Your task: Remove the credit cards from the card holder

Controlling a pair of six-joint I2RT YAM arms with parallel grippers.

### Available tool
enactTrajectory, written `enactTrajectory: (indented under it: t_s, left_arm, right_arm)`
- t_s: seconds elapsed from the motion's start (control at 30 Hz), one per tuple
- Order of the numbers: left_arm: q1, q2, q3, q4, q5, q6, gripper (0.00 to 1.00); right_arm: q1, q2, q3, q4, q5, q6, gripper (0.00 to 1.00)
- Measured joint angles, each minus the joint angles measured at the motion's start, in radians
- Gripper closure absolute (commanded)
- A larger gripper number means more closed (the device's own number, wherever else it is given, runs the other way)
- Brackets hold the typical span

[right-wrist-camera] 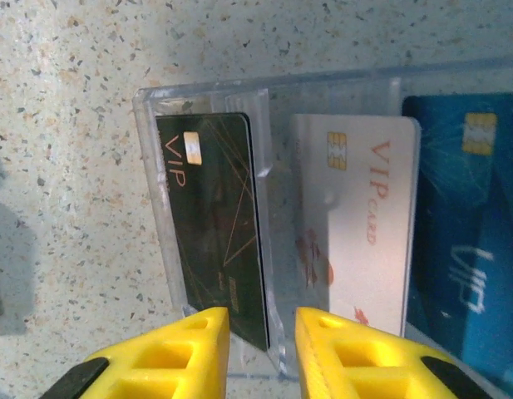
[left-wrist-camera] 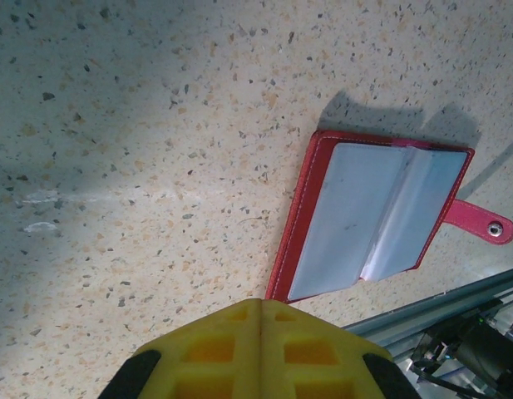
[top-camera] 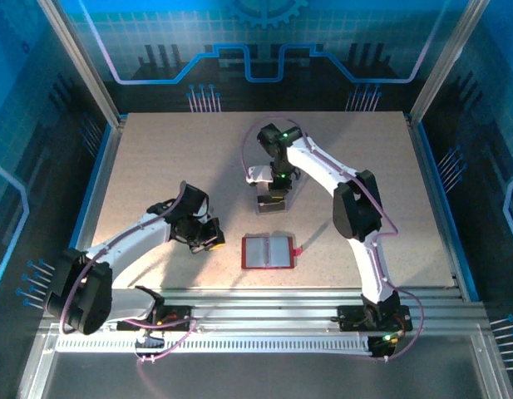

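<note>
The card holder (top-camera: 268, 252) lies open on the table (top-camera: 156, 166), pale pockets up, with the left gripper (left-wrist-camera: 260, 320) closed tight at its 9 o'clock. At its 12 o'clock the right gripper (right-wrist-camera: 262, 332), jaws narrowly parted, hangs over the clear tray (right-wrist-camera: 152, 166). There the black card (right-wrist-camera: 214, 216), white card (right-wrist-camera: 356, 224) and blue card (right-wrist-camera: 464, 233) lie side by side, a tray divider (right-wrist-camera: 268, 166) between black and white.

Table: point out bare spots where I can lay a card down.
Bare: the far-left table corner, behind the left arm; the right strip, between the right arm and table edge. Crowded: the centre, where tray, right gripper, card holder and left gripper cluster.
</note>
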State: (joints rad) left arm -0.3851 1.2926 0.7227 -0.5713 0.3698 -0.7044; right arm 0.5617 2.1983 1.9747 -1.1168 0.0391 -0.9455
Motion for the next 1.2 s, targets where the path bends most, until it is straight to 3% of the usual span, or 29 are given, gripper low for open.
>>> enactTrajectory:
  t_s: [0.03, 0.1, 0.2, 0.23, 0.27, 0.3, 0.6, 0.7, 0.9, 1.03, 1.2]
  left_arm:
    - [0.002, 0.0, 0.0, 0.0, -0.001, 0.0, 1.0]
    - [0.003, 0.0, 0.0, 0.0, -0.015, 0.005, 0.85]
    - [0.004, 0.0, 0.006, 0.0, -0.048, 0.026, 0.49]
    - [0.004, 0.0, 0.01, 0.002, -0.06, 0.032, 0.39]
    - [0.004, 0.0, 0.013, 0.004, -0.068, 0.034, 0.19]
    - [0.005, 0.0, 0.017, 0.008, -0.077, 0.042, 0.01]
    - [0.037, -0.005, 0.087, 0.048, -0.199, 0.118, 0.01]
    - [0.05, -0.005, 0.105, 0.065, -0.306, 0.164, 0.01]
    - [0.088, -0.021, 0.1, 0.146, -0.598, 0.305, 0.01]
    - [0.122, -0.065, 0.037, 0.302, -0.743, 0.409, 0.01]
    - [0.175, -0.042, -0.098, 0.582, -0.813, 0.554, 0.01]
  right_arm:
    - [0.0, -0.031, -0.032, 0.026, 0.005, 0.009, 0.64]
    - [0.0, -0.103, -0.099, 0.083, 0.007, 0.032, 0.55]
    - [0.0, -0.221, -0.212, 0.169, 0.011, 0.069, 0.36]
    - [-0.001, -0.264, -0.257, 0.201, 0.015, 0.089, 0.25]
    - [-0.002, -0.294, -0.291, 0.225, 0.017, 0.097, 0.06]
    - [-0.003, -0.332, -0.336, 0.259, 0.022, 0.116, 0.0]
    - [-0.074, -0.604, -0.717, 0.514, 0.043, 0.306, 0.0]
    - [-0.154, -0.719, -0.862, 0.643, 0.03, 0.43, 0.0]
    - [-0.409, -0.912, -1.197, 0.982, -0.039, 0.745, 0.0]
    - [-0.542, -0.923, -1.4, 1.218, -0.042, 0.918, 0.0]
    - [-0.57, -0.834, -1.504, 1.463, -0.004, 0.999, 0.0]
